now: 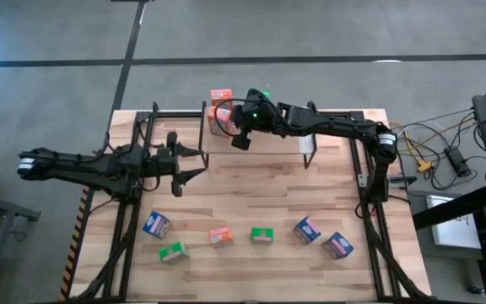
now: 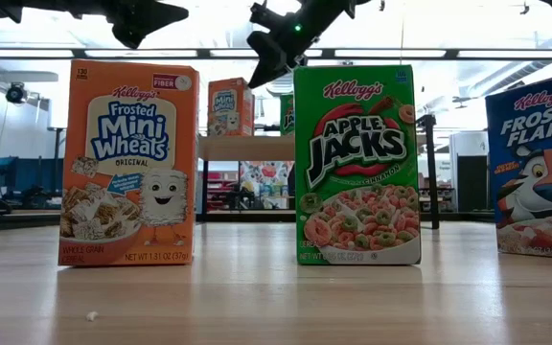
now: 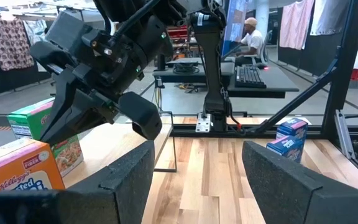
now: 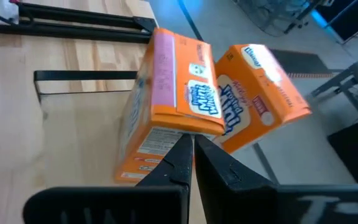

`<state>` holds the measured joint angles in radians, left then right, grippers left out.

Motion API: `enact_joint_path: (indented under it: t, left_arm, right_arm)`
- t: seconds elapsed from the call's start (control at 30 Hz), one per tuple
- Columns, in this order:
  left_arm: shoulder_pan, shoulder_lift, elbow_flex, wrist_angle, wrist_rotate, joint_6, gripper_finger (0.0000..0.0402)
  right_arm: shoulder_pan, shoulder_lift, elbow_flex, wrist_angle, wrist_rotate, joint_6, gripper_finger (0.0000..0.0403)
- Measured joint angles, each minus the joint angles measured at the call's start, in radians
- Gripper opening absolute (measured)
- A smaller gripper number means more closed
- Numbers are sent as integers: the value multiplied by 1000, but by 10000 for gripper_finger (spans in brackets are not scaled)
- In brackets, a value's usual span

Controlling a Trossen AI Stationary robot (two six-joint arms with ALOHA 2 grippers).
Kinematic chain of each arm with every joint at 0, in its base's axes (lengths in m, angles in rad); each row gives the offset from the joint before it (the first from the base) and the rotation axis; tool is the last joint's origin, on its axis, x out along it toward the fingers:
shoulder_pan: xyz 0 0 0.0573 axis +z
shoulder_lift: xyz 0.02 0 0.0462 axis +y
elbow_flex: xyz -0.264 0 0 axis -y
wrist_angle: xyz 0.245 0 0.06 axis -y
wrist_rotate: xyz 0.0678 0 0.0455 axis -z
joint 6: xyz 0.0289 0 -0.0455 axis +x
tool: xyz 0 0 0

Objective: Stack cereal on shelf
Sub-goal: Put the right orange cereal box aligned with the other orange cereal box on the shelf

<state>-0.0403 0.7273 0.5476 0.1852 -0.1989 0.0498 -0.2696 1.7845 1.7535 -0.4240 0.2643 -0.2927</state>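
Item: mini cereal boxes, small printed cardboard cartons. In your high view, six stand in a loose row across the lower part of the frame: a blue box (image 1: 156, 224), a green box (image 1: 173, 252), an orange box (image 1: 220, 237), a second green box (image 1: 262, 236), a second blue box (image 1: 307, 230) and a third blue box (image 1: 337, 245).

In the low view you can read three fronts. The Frosted Mini-Wheats box (image 2: 128, 163) at left is orange, upright, with a bowl picture. The Apple Jacks box (image 2: 356, 165) at centre right is green, upright. A blue Frosted Flakes box (image 2: 539, 163) is cut off by the right edge.

Item: shelf (image 1: 340, 116), a light plank on thin black legs along the upper centre of the high view. On its left end you have two orange boxes (image 1: 220, 96), just beside each other; your right wrist view shows the nearer one (image 4: 166, 112) upright and the farther one (image 4: 263, 106) tilted, corner outward.

Item: right gripper (image 1: 241, 139), at the shelf's left end just beside those boxes. Its fingers are closed together and hold nothing.

Item: left gripper (image 1: 194, 162), centre left of the high view, above bare tabletop. Its fingers are part open and empty.
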Motion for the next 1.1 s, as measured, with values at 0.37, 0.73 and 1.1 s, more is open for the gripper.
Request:
enact_joint_path:
  t: [0.37, 0.73, 1.1]
  left_arm:
    - [0, 9, 0, 1, -1, -10, 227]
    - [2, 96, 0, 25, -120, -72, 226]
    - [205, 139, 110, -55, -186, 50, 109]
  right_arm:
    - [3, -65, -18, -132, -54, 7, 9]
    - [30, -308, -492, 214, -221, 1, 9]
    - [8, -561, -880, 612, -247, -34, 9]
